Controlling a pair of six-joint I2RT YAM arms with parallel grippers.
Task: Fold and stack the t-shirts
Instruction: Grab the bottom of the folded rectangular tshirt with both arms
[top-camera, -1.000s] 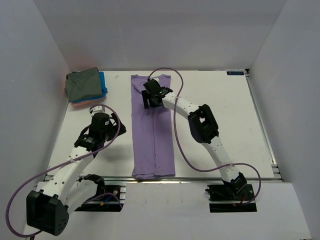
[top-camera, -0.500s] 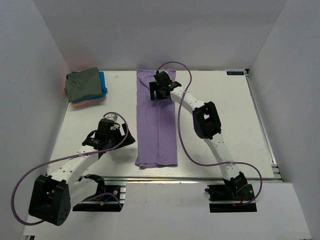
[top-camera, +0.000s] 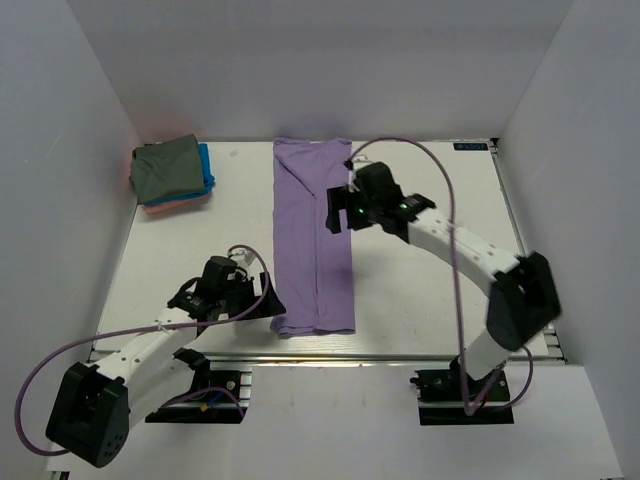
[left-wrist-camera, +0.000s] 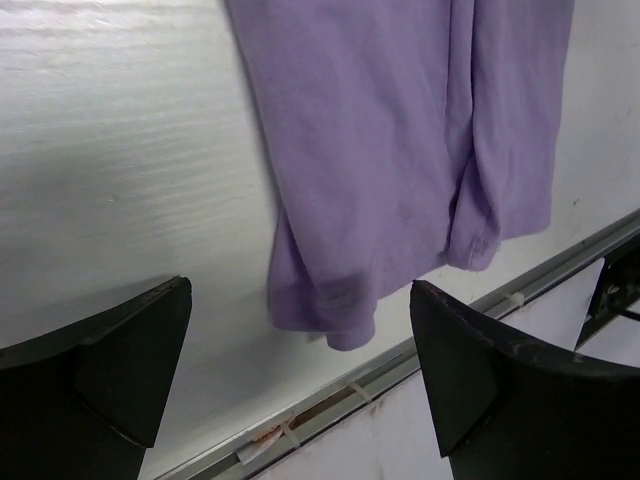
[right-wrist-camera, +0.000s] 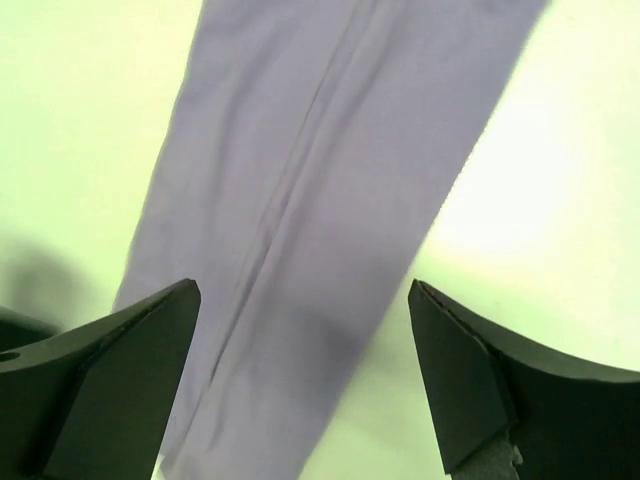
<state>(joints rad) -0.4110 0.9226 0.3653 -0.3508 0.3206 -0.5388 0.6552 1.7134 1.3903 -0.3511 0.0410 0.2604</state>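
From the overhead view you are seeing the lavender shirt (top-camera: 312, 240) lying folded into a long narrow strip down the middle of the bench (top-camera: 430, 290). The stack of folded shirts (top-camera: 172, 172) is sitting well apart in the far left corner, olive-grey on top with blue and salmon-pink edges showing beneath. Only that view is showing you the stack, and also a small dark label (top-camera: 470, 147) at the far right edge, its writing too small to read. The left tool (top-camera: 258, 300) is hanging beside the strip's near left corner, jaws spread wide and gripping nothing. Its wrist camera is giving you the rumpled near hem and the metal rail (left-wrist-camera: 400, 358) along the bench edge. The right tool (top-camera: 336, 210) is hovering over the strip's right half, jaws wide apart and empty. Its wrist camera is showing the crease running lengthwise down the cloth.
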